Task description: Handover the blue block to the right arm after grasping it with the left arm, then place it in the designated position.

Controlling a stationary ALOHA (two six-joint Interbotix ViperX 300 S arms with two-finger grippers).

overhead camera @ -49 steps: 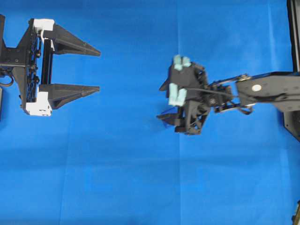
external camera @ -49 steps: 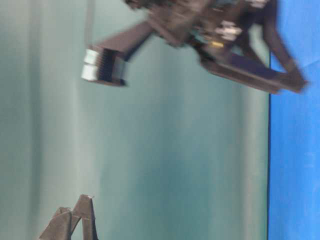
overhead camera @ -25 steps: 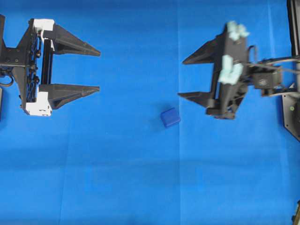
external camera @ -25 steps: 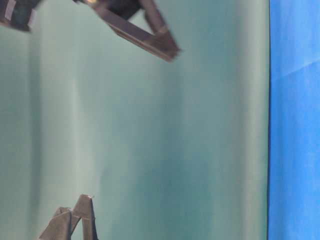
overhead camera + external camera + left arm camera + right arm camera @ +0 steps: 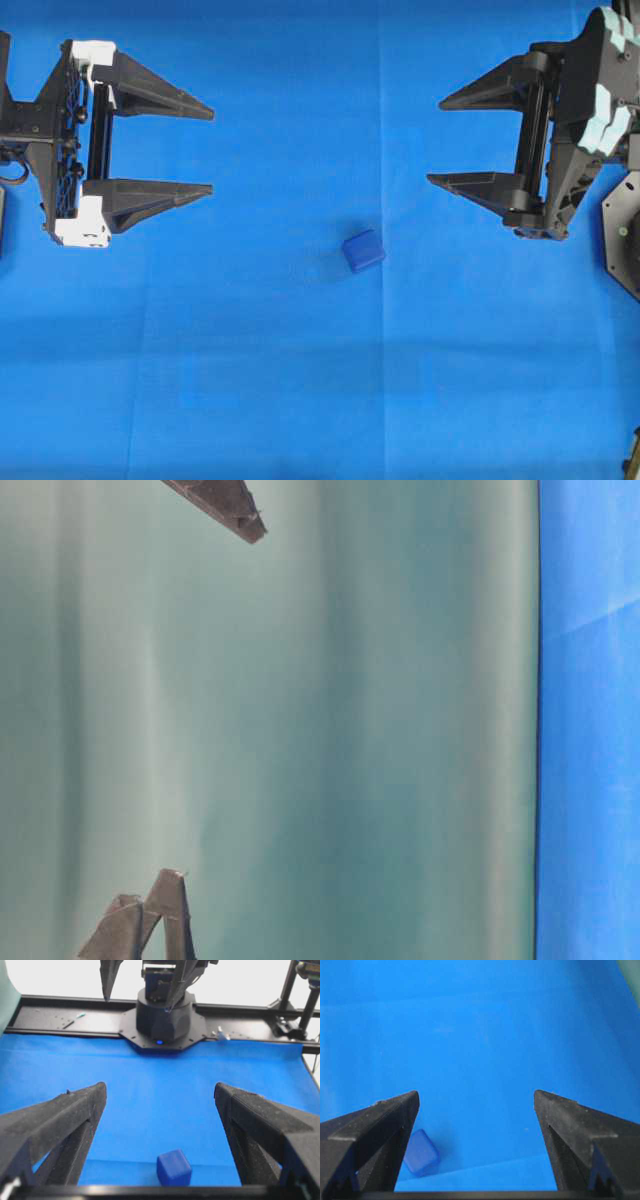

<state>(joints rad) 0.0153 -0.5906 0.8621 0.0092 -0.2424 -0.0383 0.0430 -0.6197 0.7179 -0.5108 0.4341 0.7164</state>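
The blue block (image 5: 363, 250) lies alone on the blue cloth near the middle, free of both grippers. It also shows low in the left wrist view as a block (image 5: 174, 1168) and at the lower left of the right wrist view as a block (image 5: 421, 1152). My left gripper (image 5: 211, 150), with white blocks on its frame, stands open at the far left, fingers pointing right. Over at the right edge my right gripper (image 5: 436, 141) is open, fingers pointing left, nothing between them. In the table-level view only one dark fingertip (image 5: 235, 505) shows at the top.
A blue cloth (image 5: 300, 380) covers the whole table. The other arm's black base (image 5: 165, 1017) stands on a dark rail at the far side in the left wrist view. A green backdrop (image 5: 330, 730) fills the table-level view, with a dark pointed part (image 5: 150, 925) at its bottom.
My right gripper has pulled back from the middle to the right edge and risen, leaving the blue block on the cloth. The left gripper has not moved.
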